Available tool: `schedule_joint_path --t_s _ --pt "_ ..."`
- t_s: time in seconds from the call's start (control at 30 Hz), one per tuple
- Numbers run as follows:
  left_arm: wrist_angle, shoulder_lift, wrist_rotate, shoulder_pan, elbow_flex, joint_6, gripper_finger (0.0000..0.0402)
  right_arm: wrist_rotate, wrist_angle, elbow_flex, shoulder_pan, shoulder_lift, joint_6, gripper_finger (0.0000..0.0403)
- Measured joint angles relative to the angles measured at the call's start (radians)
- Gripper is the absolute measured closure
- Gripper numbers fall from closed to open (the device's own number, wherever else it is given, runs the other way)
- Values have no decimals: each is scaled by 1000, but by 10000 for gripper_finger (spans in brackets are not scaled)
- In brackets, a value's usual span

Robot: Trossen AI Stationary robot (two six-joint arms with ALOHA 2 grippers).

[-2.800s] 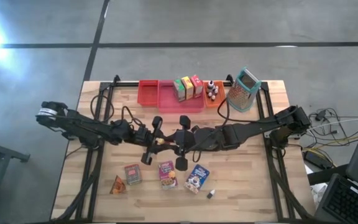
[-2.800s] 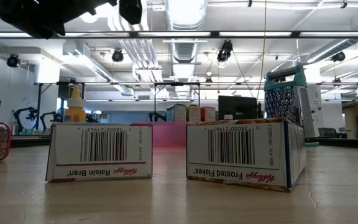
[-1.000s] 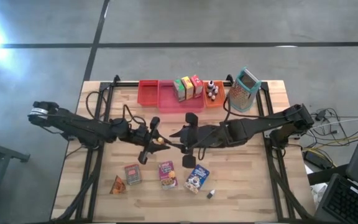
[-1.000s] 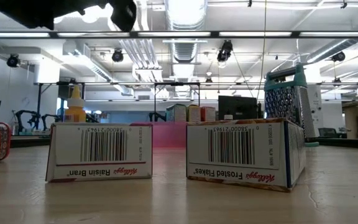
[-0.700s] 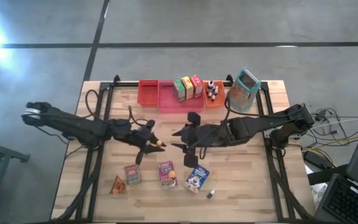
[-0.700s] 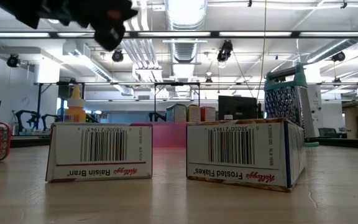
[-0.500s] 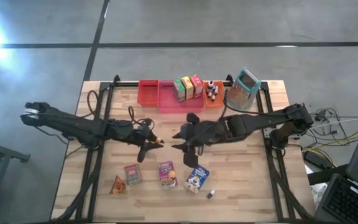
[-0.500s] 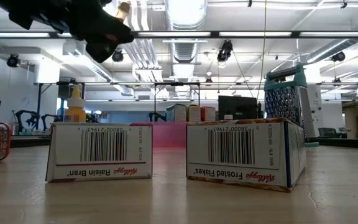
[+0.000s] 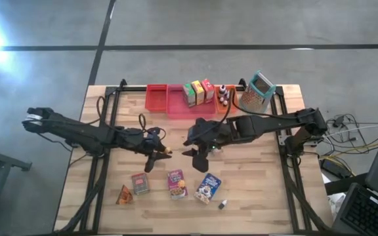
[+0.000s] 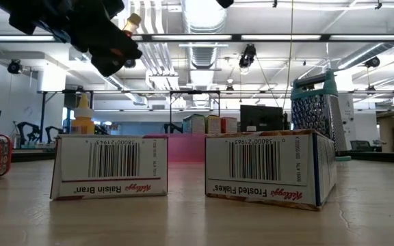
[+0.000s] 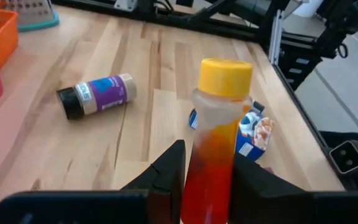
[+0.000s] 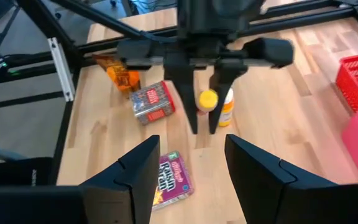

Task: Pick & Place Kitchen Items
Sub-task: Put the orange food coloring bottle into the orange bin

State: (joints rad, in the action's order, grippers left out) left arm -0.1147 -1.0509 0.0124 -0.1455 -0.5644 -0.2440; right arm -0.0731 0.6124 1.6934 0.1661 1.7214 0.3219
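My left gripper (image 9: 157, 155) is shut on a small bottle (image 11: 215, 134) of orange-red liquid with a yellow cap (image 10: 134, 20), held above the table's middle. My right gripper (image 12: 191, 143) hangs open just right of it, facing the cap and touching nothing. Lying on the wood near the front edge are an orange wedge (image 9: 124, 195), a red box (image 9: 140, 183), a purple Raisin Bran box (image 9: 176, 183), a blue Frosted Flakes box (image 9: 208, 187) and a tiny purple-labelled bottle (image 11: 95, 94) on its side. My left gripper pinches the bottle's lower body (image 11: 207, 158) between its two fingers (image 11: 169, 171), one on each side. The fingers come from the table's left, slanting a little downward, and lie along the bottle. The bottle is lifted clear and tilted, its cap end sticking out past the fingertips toward the right arm.
Along the far edge stand a red tray (image 9: 156, 98), a pink tray (image 9: 184, 110) with green, yellow and red boxes (image 9: 199, 92), an orange tray (image 9: 225, 105) with small bottles, and a metal grater (image 9: 258, 95). Bare wood lies between the arms and the trays.
My left gripper has rolled and sunk a little, keeping hold of the bottle, whose cap now shows in the low view. My right gripper has drawn back from the bottle toward the table's right and rolled.
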Motion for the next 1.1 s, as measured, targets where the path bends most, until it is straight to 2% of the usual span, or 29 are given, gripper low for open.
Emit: schedule_joint_path --t_s 0.23,0.43,0.7,1.1 --pt "-12 -36 4 0 -30 0 319 1 -2 -9 -1 29 -8 230" --pt "25 -171 67 0 -109 35 319 -1 1 -5 -1 62 -11 231" --pt "91 -294 75 -1 -236 71 319 -5 46 -9 -1 68 -11 216" --pt "62 -321 71 -1 -278 100 319 -5 99 -12 11 68 -41 245"
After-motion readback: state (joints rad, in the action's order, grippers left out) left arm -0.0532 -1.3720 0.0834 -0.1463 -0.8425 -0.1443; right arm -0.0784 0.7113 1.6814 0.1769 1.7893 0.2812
